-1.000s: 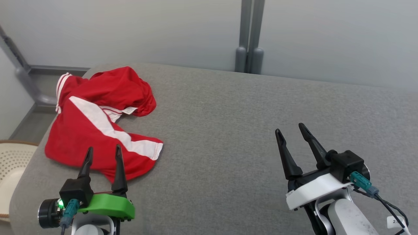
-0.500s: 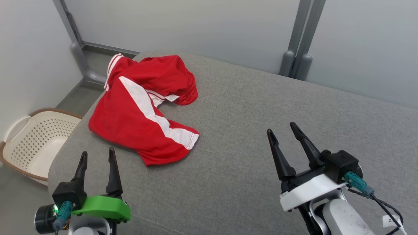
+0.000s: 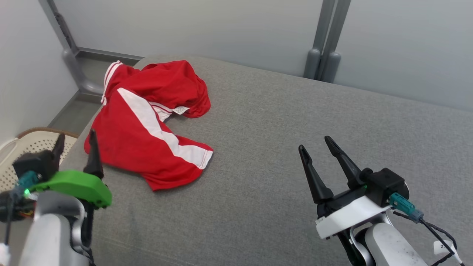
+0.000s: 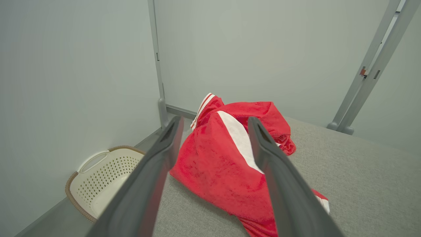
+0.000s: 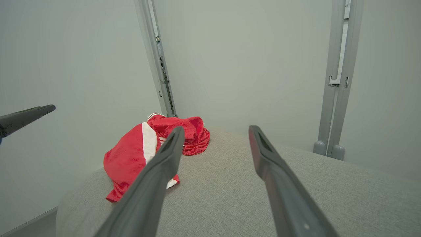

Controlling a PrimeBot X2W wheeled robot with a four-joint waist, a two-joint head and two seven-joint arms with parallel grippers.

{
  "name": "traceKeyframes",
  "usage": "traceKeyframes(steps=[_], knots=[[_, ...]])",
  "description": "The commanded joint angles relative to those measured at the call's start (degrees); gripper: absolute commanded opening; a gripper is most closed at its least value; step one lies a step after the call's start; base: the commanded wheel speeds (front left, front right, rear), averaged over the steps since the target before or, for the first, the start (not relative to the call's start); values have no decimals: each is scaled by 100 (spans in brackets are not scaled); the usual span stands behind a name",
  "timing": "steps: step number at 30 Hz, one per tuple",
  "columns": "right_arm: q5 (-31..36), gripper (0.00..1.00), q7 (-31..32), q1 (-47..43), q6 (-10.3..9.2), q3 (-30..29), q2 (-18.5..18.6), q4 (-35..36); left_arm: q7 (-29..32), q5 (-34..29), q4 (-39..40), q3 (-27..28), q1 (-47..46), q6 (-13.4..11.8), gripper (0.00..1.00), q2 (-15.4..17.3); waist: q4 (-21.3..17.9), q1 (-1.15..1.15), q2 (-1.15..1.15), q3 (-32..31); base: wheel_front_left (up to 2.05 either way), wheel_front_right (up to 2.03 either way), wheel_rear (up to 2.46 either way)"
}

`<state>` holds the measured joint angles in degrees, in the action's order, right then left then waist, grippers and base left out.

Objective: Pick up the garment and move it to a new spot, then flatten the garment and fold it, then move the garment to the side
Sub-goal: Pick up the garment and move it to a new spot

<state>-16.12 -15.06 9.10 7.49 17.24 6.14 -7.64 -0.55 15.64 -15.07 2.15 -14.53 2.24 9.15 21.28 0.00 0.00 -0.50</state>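
On the floor (image 3: 68,114), a basket (image 4: 113,164); garment (image 3: 122,147) on cushion (image 3: 277,129); left fingers (image 3: 92,157), right fingers (image 3: 313,176) spread.

- Crumpled red fabric garment (image 3: 118,144): a broad white diagonal band, thin white stripes at its far left edge.
- Flat grey woven fabric surface (image 3: 277,122): plain, no pattern.
- Cream perforated plastic basket (image 4: 108,171), near left: brown rim.

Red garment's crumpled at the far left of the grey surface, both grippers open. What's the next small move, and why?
Probably reach the left gripper forward and down onto the near edge of the red garment. It lies crumpled and untouched on the grey surface; the left gripper is open, nearest and aimed at it, the right gripper farther off.
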Motion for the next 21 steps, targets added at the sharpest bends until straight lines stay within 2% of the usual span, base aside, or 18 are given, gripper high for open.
traceKeyframes(steps=[1, 6, 12, 18, 21], knots=[[-63, 100, -17, 69, 0, 1, 23, 51, 213, 61, 30, 46, -230, -24, 100, 138, -263, 0, 0, 191, 0, 0, 0], [-186, 100, -17, 221, -1, 150, 172, 227, 1127, 397, -229, 314, -862, 51, 100, 550, -673, 0, 0, 531, 0, 0, 0], [-240, 100, -17, 507, -1, 313, 380, 360, 2367, 992, -1273, 533, -1537, 326, 100, 1163, -1328, 0, 0, 999, 0, 0, 0], [-270, 100, -17, 672, -1, 344, 491, 410, 2919, 1388, -2167, 673, -1832, 411, 100, 1455, -1758, 0, 0, 1308, 0, 0, 0], [-291, 100, -17, 713, -1, 360, 517, 437, 2951, 1493, -2587, 797, -1909, 378, 100, 1608, -1909, 0, 0, 1411, 0, 0, 0]])
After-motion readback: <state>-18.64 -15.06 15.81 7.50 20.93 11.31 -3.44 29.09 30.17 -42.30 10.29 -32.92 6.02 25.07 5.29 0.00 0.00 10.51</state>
